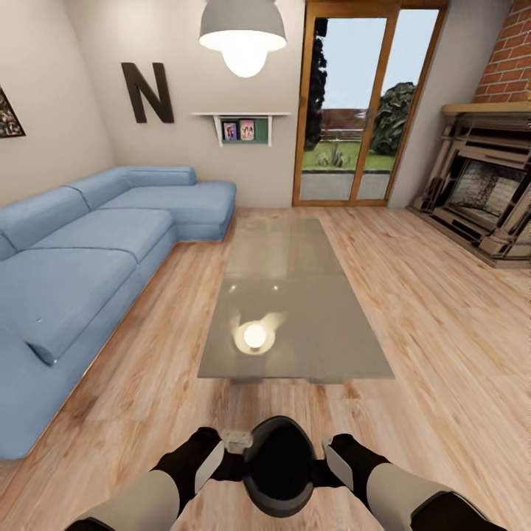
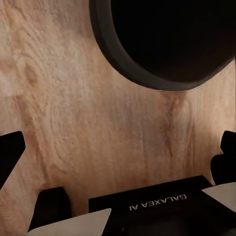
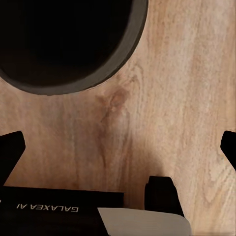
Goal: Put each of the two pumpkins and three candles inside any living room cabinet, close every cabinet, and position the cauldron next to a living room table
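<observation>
Cauldron [image 1: 279, 463]: a small black pot with a wide dark mouth, low in my head view between my two grippers, over the wood floor [image 1: 442, 332] and just short of the near end of the glass coffee table [image 1: 295, 295]. My left gripper [image 1: 234, 445] is at its left side and my right gripper [image 1: 323, 451] at its right. Both wrist views show fingers spread wide with the pot's rim beyond them, so both look apart and empty, though I cannot tell whether anything touches the pot.

To do this step well, I would leave the pot close beside the table leg end, upright, and draw both arms straight back without nudging it.

Readable writing: "GALAXEA AI" printed on each wrist body, seen upside down. A big black letter N [image 1: 147, 92] hangs on the wall above the blue sofa [image 1: 81, 258].
</observation>
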Available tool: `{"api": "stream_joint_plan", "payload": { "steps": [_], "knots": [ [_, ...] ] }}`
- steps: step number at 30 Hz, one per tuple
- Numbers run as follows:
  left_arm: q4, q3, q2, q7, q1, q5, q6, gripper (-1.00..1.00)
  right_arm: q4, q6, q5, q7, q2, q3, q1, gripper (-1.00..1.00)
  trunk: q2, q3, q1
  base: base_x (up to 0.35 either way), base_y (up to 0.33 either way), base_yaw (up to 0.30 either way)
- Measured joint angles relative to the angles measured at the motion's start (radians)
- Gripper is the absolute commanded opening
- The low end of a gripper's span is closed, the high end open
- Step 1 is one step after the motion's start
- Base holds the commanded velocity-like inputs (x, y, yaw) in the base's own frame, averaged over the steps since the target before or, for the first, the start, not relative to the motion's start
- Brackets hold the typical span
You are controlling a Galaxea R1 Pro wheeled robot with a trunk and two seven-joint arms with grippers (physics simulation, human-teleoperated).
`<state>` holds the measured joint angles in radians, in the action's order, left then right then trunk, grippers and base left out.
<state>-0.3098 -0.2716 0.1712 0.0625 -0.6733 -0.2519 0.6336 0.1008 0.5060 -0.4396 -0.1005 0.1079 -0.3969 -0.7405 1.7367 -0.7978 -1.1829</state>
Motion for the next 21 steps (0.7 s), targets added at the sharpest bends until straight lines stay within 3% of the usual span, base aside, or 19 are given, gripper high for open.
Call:
{"api": "stream_joint_plan", "payload": {
  "steps": [6, 11, 14, 15, 18, 21],
  "knots": [
    [0.011, 0.010, -0.001, 0.000, 0.000, 0.000, -0.001, 1.00, 0.000, 0.000, 0.002, -0.004, 0.000, 0.000, 0.000, 1.00, 0.000, 0.010, 0.000, -0.312, 0.000, 0.000],
    [0.021, 0.047, -0.004, 0.000, 0.000, 0.000, -0.006, 1.00, -0.001, 0.000, 0.003, -0.007, 0.000, -0.001, 0.000, 1.00, 0.000, 0.018, 0.000, -0.313, 0.000, 0.000],
    [0.045, 0.098, -0.033, 0.000, 0.000, 0.002, -0.011, 1.00, -0.006, 0.000, 0.003, -0.008, 0.000, -0.003, 0.000, 1.00, 0.000, 0.022, 0.000, -0.234, 0.000, 0.000],
    [0.077, 0.152, -0.063, -0.001, 0.001, 0.004, -0.041, 1.00, -0.009, 0.000, 0.004, -0.009, 0.001, -0.004, 0.001, 1.00, 0.000, 0.024, 0.000, -0.089, 0.000, 0.000],
    [0.142, 0.184, -0.081, -0.001, 0.002, 0.002, -0.107, 1.00, -0.014, 0.000, 0.004, -0.009, -0.002, -0.004, 0.001, 1.00, 0.000, 0.029, 0.000, -0.032, 0.000, 0.000],
    [0.209, 0.190, -0.085, 0.000, 0.002, 0.002, -0.151, 1.00, -0.053, -0.006, 0.004, -0.009, -0.005, -0.003, 0.001, 1.00, -0.021, 0.043, 0.012, -0.009, 0.000, 0.000]
  ]
}}
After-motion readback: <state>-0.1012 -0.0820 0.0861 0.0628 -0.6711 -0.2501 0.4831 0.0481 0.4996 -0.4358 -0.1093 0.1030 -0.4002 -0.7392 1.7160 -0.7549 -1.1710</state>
